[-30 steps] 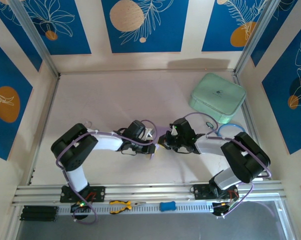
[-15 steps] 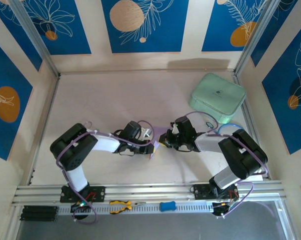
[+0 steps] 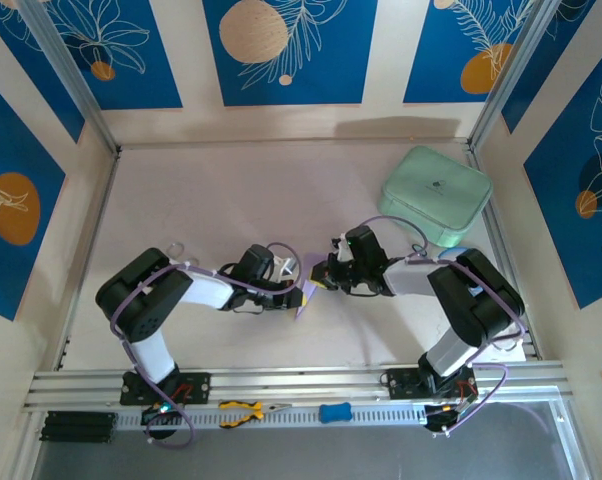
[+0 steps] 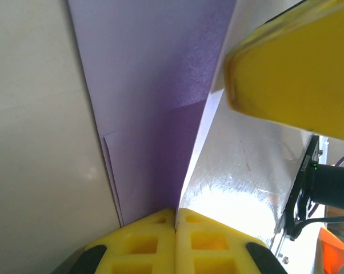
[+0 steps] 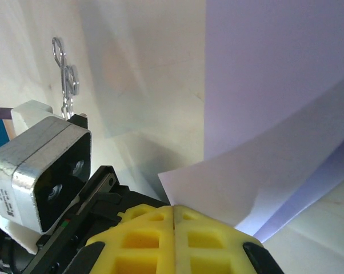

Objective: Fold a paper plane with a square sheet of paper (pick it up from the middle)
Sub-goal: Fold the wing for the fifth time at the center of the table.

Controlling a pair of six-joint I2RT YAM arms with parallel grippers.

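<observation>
Left end effector (image 4: 175, 218) tight on paper (image 4: 155, 85)

The sheet of paper (image 3: 302, 300) is thin, pale lavender and already partly folded, so it's no flat square anymore. From above only a small sliver of it peeks out, roughly mid-workspace toward the front. Up close there are overlapping layers, a sharp straight crease and a darker purple shaded pocket inside. It's pinched from both sides, with edges running into the closed tips of the left gripper (image 4: 176, 218) and right gripper (image 5: 175, 213).
</observation>
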